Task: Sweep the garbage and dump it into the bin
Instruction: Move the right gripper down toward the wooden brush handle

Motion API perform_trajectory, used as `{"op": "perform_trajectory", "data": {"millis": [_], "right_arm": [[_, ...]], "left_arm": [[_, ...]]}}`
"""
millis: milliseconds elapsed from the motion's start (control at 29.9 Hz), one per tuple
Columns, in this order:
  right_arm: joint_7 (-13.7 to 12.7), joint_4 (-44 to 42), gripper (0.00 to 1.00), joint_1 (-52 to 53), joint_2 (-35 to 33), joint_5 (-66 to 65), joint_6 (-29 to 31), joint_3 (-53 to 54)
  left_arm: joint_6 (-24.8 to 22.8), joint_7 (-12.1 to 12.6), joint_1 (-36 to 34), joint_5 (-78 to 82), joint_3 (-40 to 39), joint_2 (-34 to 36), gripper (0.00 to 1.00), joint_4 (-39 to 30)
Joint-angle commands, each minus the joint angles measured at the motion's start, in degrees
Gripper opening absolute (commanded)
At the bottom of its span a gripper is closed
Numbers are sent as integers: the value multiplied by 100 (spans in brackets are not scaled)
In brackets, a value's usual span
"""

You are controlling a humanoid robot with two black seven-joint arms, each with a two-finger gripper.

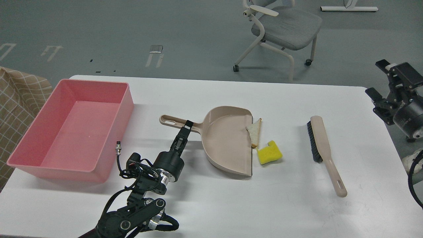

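The pink bin [29,140] stands empty at the table's left. The beige dustpan [228,142] lies mid-table with its mouth facing right. The white bread slice [254,131] rests against the dustpan's front lip. The yellow sponge block [269,153] lies just right of the lip, in front of the bread. My left gripper [186,127] is shut on the dustpan's handle. My right gripper [378,78] is open and empty, raised at the right edge beyond the table. A beige hand brush [324,152] with black bristles lies untouched to the right of the sponge.
The white table [211,205] runs to edges at the right and back. A grey office chair [284,26] stands on the floor behind it. A checked cloth [16,96] shows at the far left.
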Motion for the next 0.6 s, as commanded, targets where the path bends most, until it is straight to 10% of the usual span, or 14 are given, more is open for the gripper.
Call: {"op": "perform_trajectory", "data": {"millis": [0, 134, 201, 568], "right_arm": [[38, -5, 100, -7, -62, 23, -1, 164], [636, 21, 100, -59, -211, 23, -1, 191], [1336, 82, 100, -129, -54, -4, -1, 209], [1225, 556, 99, -709, -545, -583, -1, 156]], "left_arm": [[0, 0, 4, -1, 0, -2, 17, 15], [0, 0, 5, -1, 0, 24, 17, 24], [0, 0, -4, -1, 0, 59, 17, 33], [0, -9, -4, 8, 0, -11, 17, 33]]}}
